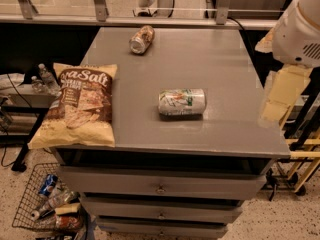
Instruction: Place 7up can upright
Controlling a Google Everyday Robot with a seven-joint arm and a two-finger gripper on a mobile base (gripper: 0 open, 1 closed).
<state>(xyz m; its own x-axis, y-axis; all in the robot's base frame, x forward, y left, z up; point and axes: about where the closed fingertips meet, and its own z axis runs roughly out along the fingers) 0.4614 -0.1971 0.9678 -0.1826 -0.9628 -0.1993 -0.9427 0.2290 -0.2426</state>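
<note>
The 7up can (182, 102), silvery-white with green print, lies on its side near the middle of the grey cabinet top (200, 59), its ends pointing left and right. My gripper (278, 98) hangs as a cream-coloured part off the cabinet's right edge, to the right of the can and apart from it. The white arm joint (300, 31) sits above it at the upper right.
A brownish-tan can (141, 39) lies on its side at the back of the top. A sea-salt chip bag (80, 106) lies at the front left, overhanging the edge. Drawers (160, 186) are below. A wire basket (47, 201) with bottles stands on the floor at left.
</note>
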